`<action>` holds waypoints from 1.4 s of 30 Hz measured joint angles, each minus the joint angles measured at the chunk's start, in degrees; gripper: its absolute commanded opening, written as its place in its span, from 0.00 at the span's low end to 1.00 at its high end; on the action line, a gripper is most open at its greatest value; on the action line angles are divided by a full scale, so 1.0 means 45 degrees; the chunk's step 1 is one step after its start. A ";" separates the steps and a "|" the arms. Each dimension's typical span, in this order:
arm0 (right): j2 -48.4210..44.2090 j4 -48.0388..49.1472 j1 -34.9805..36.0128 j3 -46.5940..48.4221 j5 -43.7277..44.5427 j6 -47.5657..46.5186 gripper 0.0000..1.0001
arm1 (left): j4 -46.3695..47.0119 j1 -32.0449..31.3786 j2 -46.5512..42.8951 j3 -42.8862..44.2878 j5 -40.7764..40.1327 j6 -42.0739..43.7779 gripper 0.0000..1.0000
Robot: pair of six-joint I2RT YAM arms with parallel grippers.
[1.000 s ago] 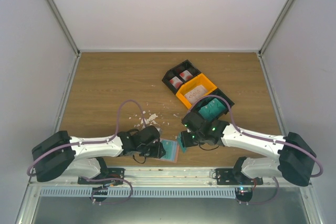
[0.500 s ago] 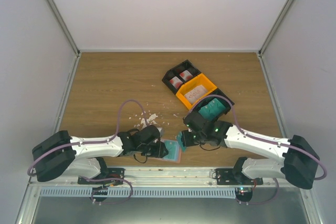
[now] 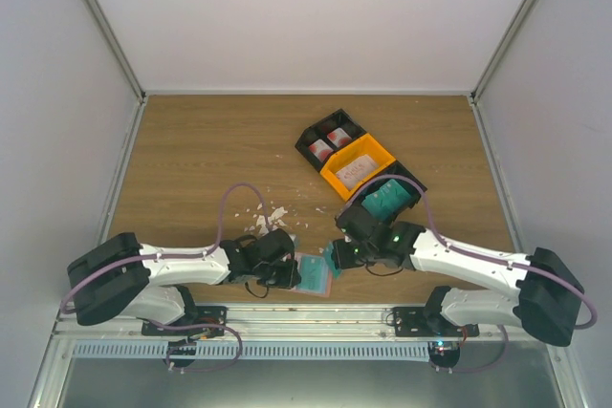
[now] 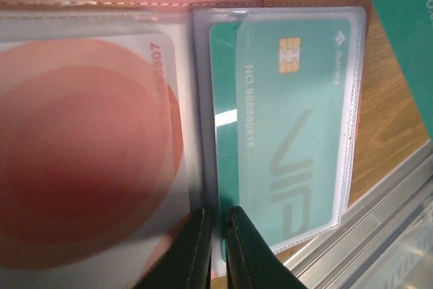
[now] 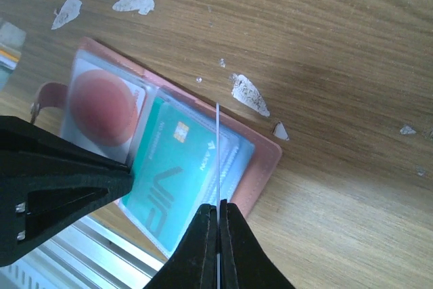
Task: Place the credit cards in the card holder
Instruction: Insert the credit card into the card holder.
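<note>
Pink leather-look card holder (image 3: 313, 276) lies open on the counter (image 3: 191, 160) near its front edge, between both arms. At the left wrist, left fingers (image 4: 196, 255) are pinched nearly together on the edge of a clear sleeve (image 4: 201, 113), beside a sleeved teal card (image 4: 284, 133) marked "VIP" and "NO 8888…". At the right wrist, right fingers (image 5: 203, 241) clamp a loose card (image 5: 218, 140) edge-on over the holder; best tilt it flat and aim for an opened sleeve mouth.
</note>
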 measured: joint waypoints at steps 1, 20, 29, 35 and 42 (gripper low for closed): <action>-0.0053 0.0005 0.0000 -0.0034 -0.0044 0.0000 0.01 | 0.0102 0.0000 0.0053 0.0000 0.0024 0.0000 0.08; -0.1520 -0.0520 0.0000 -0.0772 -0.0277 0.0967 0.01 | 0.1297 0.0194 0.0661 -0.0151 0.0597 -0.0068 0.03; -0.1370 -0.0743 0.0000 -0.1010 -0.0296 0.1093 0.00 | 0.1423 0.0272 0.0748 -0.0151 0.0777 -0.0102 0.02; -0.1331 -0.0967 0.0000 -0.1015 -0.0243 0.1171 0.00 | 0.1472 0.0296 0.0763 -0.0165 0.0811 -0.0117 0.02; -0.1336 -0.0806 0.0000 -0.1205 -0.0393 0.1195 0.01 | 0.1588 0.0335 0.0772 -0.0209 0.0894 -0.0117 0.02</action>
